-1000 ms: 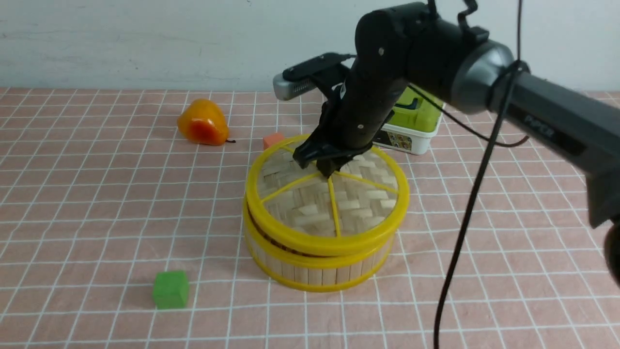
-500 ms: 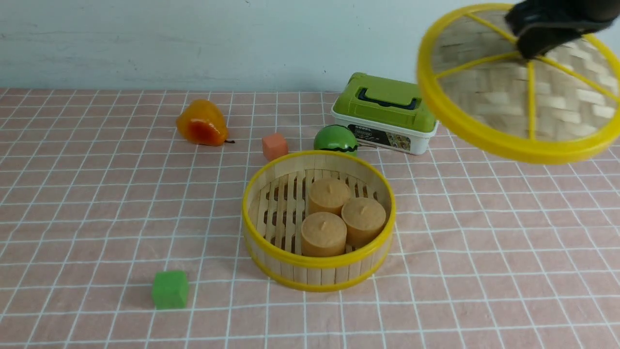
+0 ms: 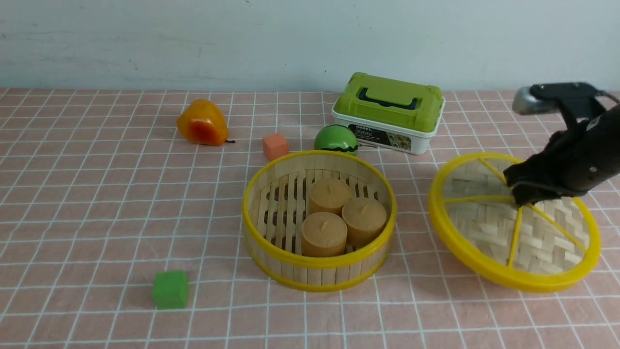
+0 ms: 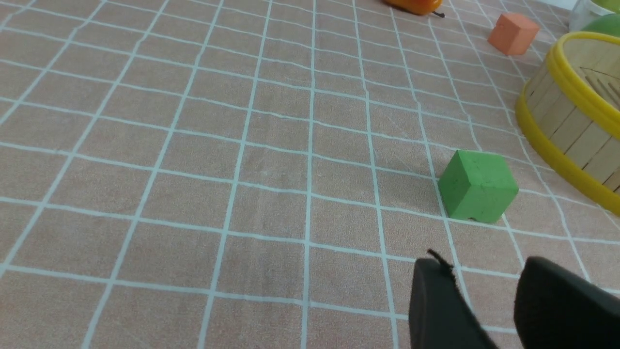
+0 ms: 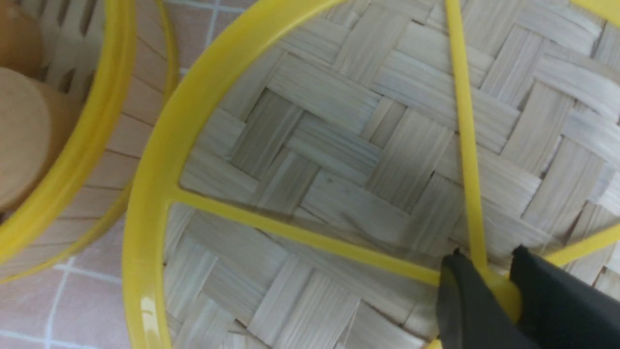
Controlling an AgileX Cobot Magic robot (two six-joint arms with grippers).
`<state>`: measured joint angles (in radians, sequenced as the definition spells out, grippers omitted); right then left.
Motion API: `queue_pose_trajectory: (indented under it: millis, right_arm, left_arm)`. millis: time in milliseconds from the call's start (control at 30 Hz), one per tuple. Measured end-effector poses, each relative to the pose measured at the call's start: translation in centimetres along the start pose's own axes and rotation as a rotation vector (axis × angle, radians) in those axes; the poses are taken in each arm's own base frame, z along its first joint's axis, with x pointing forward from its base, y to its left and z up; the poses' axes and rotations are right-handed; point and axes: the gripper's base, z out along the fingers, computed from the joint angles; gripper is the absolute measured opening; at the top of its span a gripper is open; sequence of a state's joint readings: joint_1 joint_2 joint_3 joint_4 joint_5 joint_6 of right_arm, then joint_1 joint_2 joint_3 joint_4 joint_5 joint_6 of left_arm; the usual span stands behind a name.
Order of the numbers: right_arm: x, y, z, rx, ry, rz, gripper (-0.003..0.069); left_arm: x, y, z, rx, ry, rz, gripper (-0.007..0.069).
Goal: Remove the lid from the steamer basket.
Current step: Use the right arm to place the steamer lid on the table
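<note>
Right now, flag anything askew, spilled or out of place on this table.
Only the lid: it hangs tilted beside the steamer basket, its near rim low by the cloth, pinched at its knob by the right end effector. Nothing is spilled; the three cakes stand upright in it.

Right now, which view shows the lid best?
Front view: the whole lid shows, set apart to the right of the steamer basket, right end effector shut on its knob. Right wrist view gives only a close-up of part of its weave, rim and spokes. Left wrist view misses it.
</note>
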<state>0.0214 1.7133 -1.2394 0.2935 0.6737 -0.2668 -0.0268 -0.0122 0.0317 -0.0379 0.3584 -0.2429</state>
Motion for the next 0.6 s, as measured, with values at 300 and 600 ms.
queue_pose_trajectory:
  millis: [300,600]
  right_arm:
    - [0.4,-0.9,4.9,0.005,0.014,0.060,0.0088]
    - [-0.8,0.3,0.1,-0.037,0.002,0.021,0.0387]
  left_arm:
    - [0.0,0.0,0.0,0.000,0.000,0.000,0.0239]
    - [0.0,0.0,0.0,0.000,0.001,0.000,0.0239]
